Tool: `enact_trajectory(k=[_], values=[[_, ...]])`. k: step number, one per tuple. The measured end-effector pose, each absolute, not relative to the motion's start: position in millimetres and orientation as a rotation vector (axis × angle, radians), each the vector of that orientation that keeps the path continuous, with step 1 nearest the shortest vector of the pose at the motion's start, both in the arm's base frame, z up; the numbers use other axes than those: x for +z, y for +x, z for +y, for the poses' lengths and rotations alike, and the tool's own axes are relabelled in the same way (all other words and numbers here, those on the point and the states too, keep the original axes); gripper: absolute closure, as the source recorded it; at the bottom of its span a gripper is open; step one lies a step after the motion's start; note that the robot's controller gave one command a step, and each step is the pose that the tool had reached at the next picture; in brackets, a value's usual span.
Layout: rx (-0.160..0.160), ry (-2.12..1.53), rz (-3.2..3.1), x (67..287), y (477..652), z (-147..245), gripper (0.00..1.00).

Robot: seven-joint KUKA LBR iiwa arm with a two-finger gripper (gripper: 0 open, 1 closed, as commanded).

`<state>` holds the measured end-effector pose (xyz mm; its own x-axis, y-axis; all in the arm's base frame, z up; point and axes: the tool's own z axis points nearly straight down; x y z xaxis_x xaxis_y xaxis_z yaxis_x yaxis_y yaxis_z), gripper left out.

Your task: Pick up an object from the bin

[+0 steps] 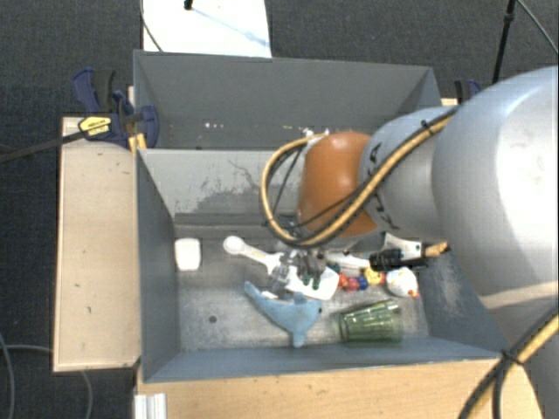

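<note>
Low over the scuffed grey bin [210, 314], gripper [297, 276] sits by a blue fish toy [290, 314], can't tell if it's open, dark carpet [52, 24] all around.

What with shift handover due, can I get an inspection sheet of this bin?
Surface: grey bin floor, scuffed, bare at left.
Job's things: blue fish-shaped toy and white spoon, mid-bin.
Clutter: white block at left; green cup on its side at right; small coloured pieces behind it.
Grippers: gripper low over mid-bin, close by toy and spoon.
Cables: cables looped at the robot's wrist.
Surroundings: dark carpet.
</note>
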<state>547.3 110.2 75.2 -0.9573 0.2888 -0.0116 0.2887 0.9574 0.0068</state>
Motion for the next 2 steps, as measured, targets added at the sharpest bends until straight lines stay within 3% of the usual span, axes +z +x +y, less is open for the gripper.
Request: enact_trajectory(k=[2], values=[[0.006,0.458,3.098,77.3,546.4,109.8,1.00]])
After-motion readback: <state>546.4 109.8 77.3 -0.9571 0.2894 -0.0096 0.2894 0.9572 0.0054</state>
